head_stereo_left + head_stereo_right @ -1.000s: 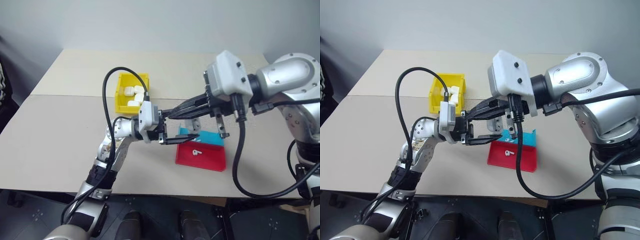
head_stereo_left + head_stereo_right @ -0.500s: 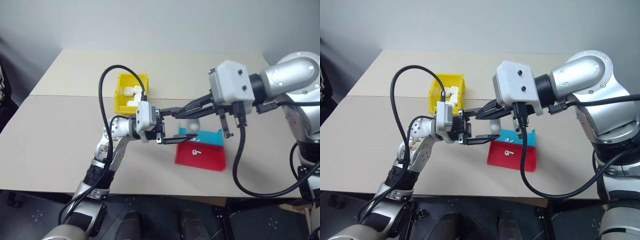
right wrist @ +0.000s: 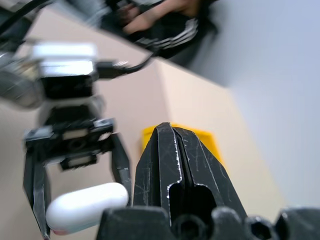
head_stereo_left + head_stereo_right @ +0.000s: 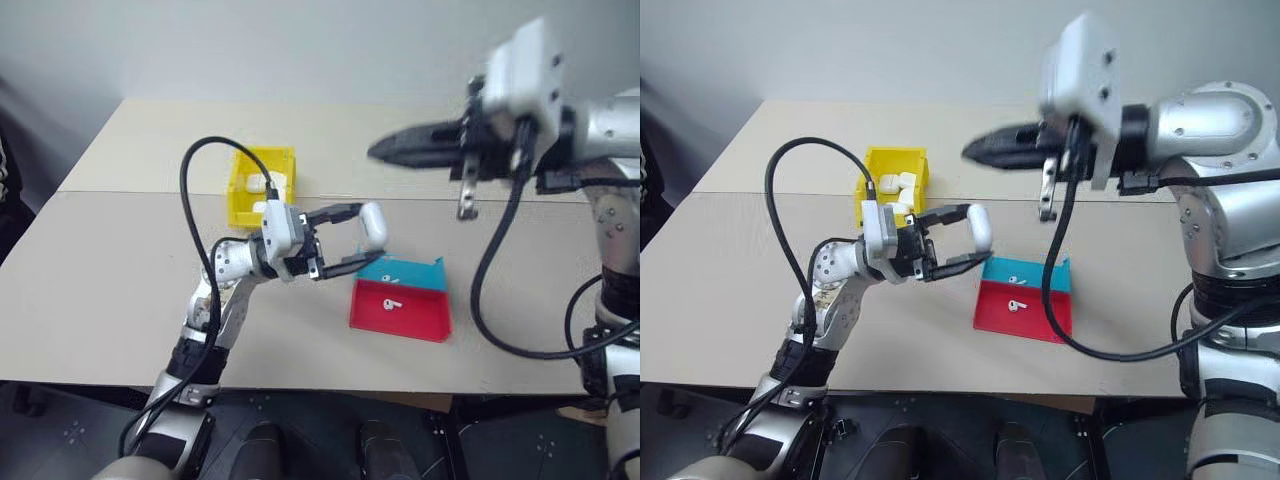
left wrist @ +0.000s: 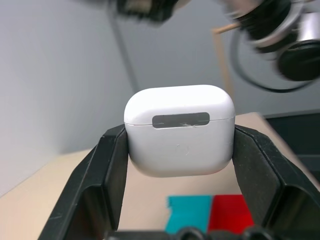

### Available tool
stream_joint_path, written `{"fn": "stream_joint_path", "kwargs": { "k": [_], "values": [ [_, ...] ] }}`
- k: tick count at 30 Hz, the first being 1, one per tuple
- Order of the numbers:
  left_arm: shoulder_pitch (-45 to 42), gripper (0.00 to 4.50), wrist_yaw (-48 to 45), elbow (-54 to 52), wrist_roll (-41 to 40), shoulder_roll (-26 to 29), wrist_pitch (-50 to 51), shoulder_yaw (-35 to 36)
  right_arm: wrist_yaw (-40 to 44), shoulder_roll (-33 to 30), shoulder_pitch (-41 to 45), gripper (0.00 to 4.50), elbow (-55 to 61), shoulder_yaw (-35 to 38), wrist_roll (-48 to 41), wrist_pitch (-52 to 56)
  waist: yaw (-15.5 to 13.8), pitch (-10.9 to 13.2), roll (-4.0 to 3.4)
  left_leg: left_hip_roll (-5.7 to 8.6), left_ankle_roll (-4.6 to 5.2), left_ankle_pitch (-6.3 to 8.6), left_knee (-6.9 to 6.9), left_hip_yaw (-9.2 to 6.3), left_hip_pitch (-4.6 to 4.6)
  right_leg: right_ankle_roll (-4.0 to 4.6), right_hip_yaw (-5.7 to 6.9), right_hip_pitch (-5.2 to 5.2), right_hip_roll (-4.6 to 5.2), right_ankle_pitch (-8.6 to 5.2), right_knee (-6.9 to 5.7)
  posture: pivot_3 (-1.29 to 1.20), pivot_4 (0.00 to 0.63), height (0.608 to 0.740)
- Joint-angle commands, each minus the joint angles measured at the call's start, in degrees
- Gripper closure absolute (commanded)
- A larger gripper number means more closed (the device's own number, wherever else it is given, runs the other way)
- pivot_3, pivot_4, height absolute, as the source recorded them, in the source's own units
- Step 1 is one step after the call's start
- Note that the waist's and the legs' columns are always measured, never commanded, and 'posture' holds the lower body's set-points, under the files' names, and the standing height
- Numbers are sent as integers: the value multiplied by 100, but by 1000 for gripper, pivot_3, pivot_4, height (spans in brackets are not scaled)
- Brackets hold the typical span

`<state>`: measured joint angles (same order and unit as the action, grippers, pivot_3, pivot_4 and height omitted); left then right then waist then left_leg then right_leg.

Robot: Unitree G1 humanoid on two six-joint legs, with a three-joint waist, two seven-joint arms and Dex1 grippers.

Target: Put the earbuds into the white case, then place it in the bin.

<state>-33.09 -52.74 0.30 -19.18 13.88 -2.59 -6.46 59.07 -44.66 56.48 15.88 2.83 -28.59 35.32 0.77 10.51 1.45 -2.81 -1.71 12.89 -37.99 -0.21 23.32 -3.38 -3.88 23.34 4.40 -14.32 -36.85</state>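
In the head views we see our left end effector raised above the beige worktop, its two black fingers pinching the white case between their tips. The case hangs above the 11 o'clock corner of the blue tray, clear of it. One earbud lies in the red tray, and another small white piece sits in the blue tray that adjoins it at 12 o'clock. The yellow bin stands at 10 o'clock from the trays, well apart, with several white cases inside. Our right end effector is held high over the worktop, fingers pressed together and empty, pointing toward the bin's side.

From the left wrist we see the white case with its lid shut, clamped on both flanks by the fingers.

From the right wrist we see our own fingers shut tight, the bin behind them, and the left end effector gripping the case.
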Motion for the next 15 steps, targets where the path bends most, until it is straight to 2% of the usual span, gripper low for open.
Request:
{"fn": "stream_joint_path", "kwargs": {
  "k": [1,3,7,12,15],
  "values": [
    [-407,1693,1966,-235,855,-206,678,435,-958,165,-494,4466,366,706,-204,473,-38,-1,2,1,0,0,-2,-4,-1,0,2,-5,1,0,0,0,150,740],
    [-729,1693,2944,8,1374,-318,902,599,-1217,228,-933,4466,601,803,-203,527,-55,0,3,3,0,0,-6,-5,3,-3,4,-5,2,2,1,0,150,740],
    [-1383,1693,4270,977,2200,-252,1391,726,-1502,367,-1579,4466,942,840,-330,542,-54,0,2,6,0,0,-6,-6,7,-5,4,-3,2,3,6,0,150,740],
    [-2001,1693,5134,2248,2718,-292,1513,612,-1705,326,-1787,4466,906,466,-14,517,7,0,2,8,0,0,-5,-5,3,-5,2,-3,2,3,4,0,150,740],
    [-2380,1693,5520,3001,2664,-410,1433,766,-1809,253,-1708,4466,787,286,103,692,1,1,4,8,0,0,-4,-6,8,-6,3,2,1,3,5,0,150,740]
  ]
}}
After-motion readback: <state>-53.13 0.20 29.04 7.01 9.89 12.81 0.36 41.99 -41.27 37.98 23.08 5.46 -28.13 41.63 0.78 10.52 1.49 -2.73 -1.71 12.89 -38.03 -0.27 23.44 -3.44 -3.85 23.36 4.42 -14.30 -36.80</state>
